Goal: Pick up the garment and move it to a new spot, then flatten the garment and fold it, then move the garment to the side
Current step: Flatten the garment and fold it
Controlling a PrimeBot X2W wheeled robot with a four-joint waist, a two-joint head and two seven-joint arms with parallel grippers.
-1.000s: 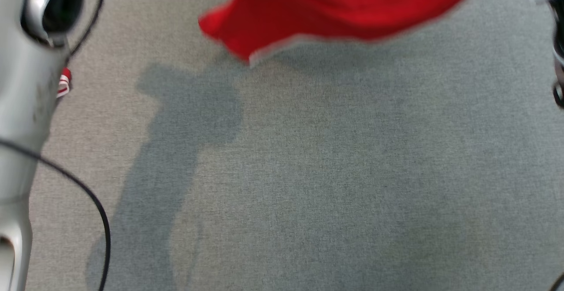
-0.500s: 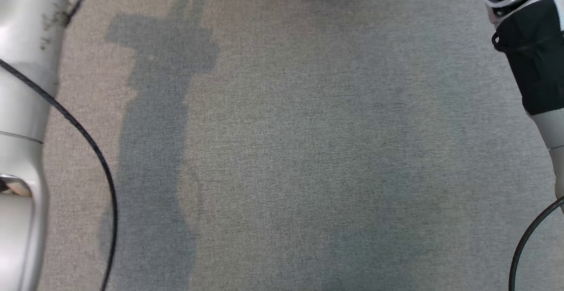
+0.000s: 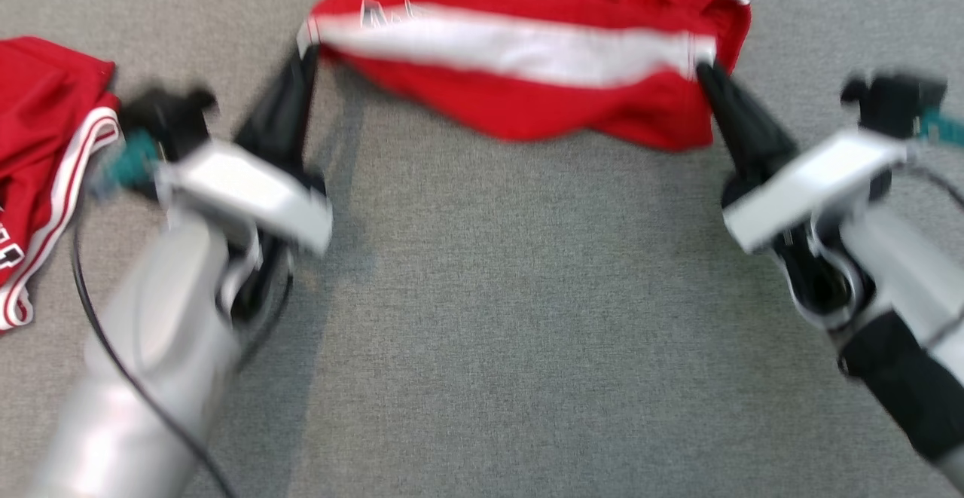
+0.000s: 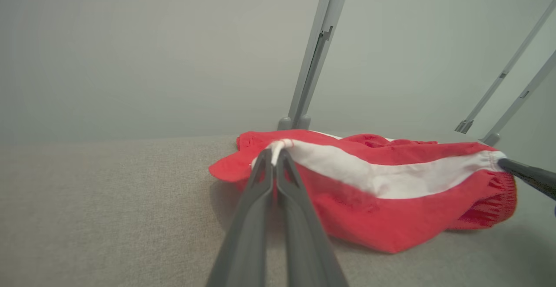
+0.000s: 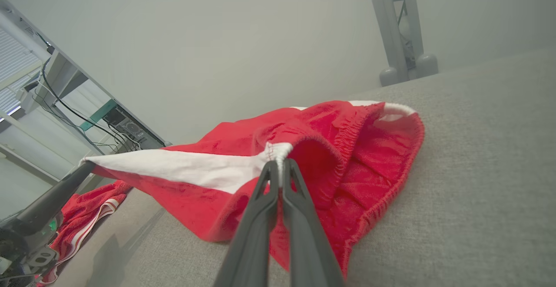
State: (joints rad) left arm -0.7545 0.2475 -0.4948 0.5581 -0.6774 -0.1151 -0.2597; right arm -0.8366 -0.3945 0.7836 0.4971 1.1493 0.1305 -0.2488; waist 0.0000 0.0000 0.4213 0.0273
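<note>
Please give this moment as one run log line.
left gripper: shut on red shorts | right gripper: shut on red shorts | red shorts: stretched between both, touching grey surface

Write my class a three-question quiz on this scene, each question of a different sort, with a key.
1. True or false: the left hand and the right hand are both shut on the red cloth shorts with a white band.
2. Where do the hands pinch the shorts? A) at the white band's two ends B) at one red leg hem C) nowhere
3. Fill in: a second red garment with white trim lies on the robot's ____ side.
Key: 1 true; 2 A; 3 left.
</note>
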